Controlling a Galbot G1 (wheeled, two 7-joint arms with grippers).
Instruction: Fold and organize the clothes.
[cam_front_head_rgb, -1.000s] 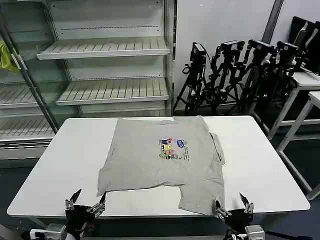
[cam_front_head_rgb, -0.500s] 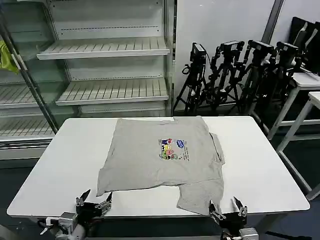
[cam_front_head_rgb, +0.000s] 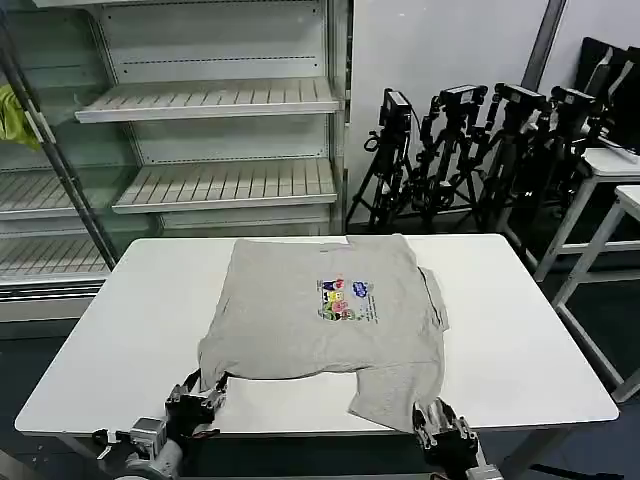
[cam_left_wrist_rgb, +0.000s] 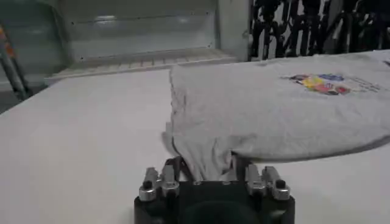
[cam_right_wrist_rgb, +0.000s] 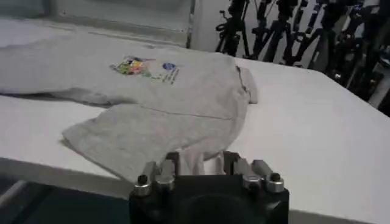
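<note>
Two grippers sit at the near edge of the white rectangular table (cam_front_head_rgb: 520, 340), each closed on a near corner of the light grey short-sleeved cotton T-shirt (cam_front_head_rgb: 320, 320). My left gripper (cam_front_head_rgb: 200, 400) has its fingers (cam_left_wrist_rgb: 172, 169) pinched onto the shirt's near left corner, where the cloth bunches into a narrow tongue between the jaws. My right gripper (cam_front_head_rgb: 440, 425) is clamped likewise on the near right flap, with a fold of grey fabric caught between its fingers (cam_right_wrist_rgb: 172, 163).

To do this step well, I judge that both grips need to hold the full thickness of the hem, since a pinch on one layer would let the lower layer slide away. I would raise both corners together and level, then carry them toward the far edge at equal pace so the fold line runs straight across. Uneven lift would twist the body.

Farther out, the shirt lies flat across the middle of the table, its small multicoloured chest print (cam_front_head_rgb: 345, 298) facing up. Beyond the table stand the pale slatted shelves (cam_front_head_rgb: 210, 95) on the left and a cluster of black camera tripods (cam_front_head_rgb: 470, 150) on the right.
</note>
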